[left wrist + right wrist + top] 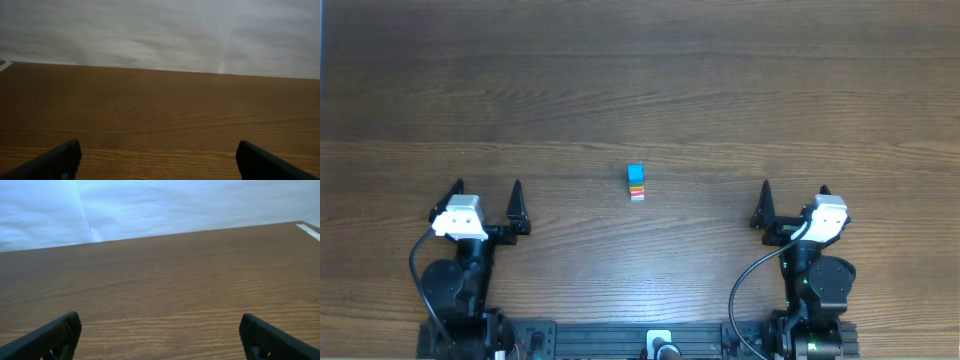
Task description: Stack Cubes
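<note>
Top view. The stack [636, 184] of cubes stands on the worktop [640, 80], about midway between my two arms and slightly farther from the bases than either tool. My left tool [487, 190] sits well apart from the stack on its left. My right tool [794, 192] sits well apart on its right, at much the same remove. Neither tool touches a cube. Both point away from the bases, past the stack rather than at it.

The stack reads as a short column. The blue cube [636, 173] is uppermost, the orange cube [637, 187] is under it, and a pale cube [638, 196] is lowest. Its long axis rises from the worktop, so from above I see the blue top face, with narrow strips of the lower cubes on the side nearer the bases. The cubes sit squarely on one another, edges roughly in line with the worktop's grain. I cannot tell whether a further cube is hidden in the column.

Left wrist view. My left tool is spread wide, its two dark fingers [60, 160] far apart with bare wood between them. A white backdrop [160, 30] rises beyond the worktop's far edge.

Right wrist view. My right tool is likewise spread wide, its fingers [57, 335] at the two corners, with wood grain between them and nothing in its grip.
</note>
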Controlling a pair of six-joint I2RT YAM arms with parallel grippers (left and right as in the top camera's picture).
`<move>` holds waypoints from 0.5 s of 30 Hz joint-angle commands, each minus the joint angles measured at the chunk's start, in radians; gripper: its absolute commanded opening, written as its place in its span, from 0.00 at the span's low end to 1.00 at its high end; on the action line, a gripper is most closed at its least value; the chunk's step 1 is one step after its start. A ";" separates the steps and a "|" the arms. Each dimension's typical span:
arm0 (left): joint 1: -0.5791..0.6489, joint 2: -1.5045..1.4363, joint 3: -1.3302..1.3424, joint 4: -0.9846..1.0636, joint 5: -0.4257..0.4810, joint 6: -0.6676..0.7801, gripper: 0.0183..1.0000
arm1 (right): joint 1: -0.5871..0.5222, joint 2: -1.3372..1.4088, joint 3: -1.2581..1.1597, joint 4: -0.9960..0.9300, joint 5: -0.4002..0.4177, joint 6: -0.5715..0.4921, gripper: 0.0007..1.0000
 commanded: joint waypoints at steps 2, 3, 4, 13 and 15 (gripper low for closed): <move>0.005 -0.007 -0.005 -0.001 0.009 0.014 1.00 | -0.005 -0.010 -0.011 0.005 -0.016 -0.009 0.99; 0.005 -0.007 -0.005 -0.001 0.009 0.014 1.00 | -0.006 -0.010 -0.011 0.005 -0.013 -0.008 0.99; 0.005 -0.007 -0.005 -0.001 0.009 0.014 1.00 | -0.008 -0.010 -0.011 0.005 -0.013 -0.008 0.99; 0.005 -0.007 -0.005 -0.001 0.009 0.014 1.00 | -0.008 -0.009 -0.011 0.005 -0.013 -0.008 0.99; 0.005 -0.007 -0.005 -0.001 0.009 0.014 1.00 | -0.008 -0.009 -0.011 0.005 -0.013 -0.008 0.99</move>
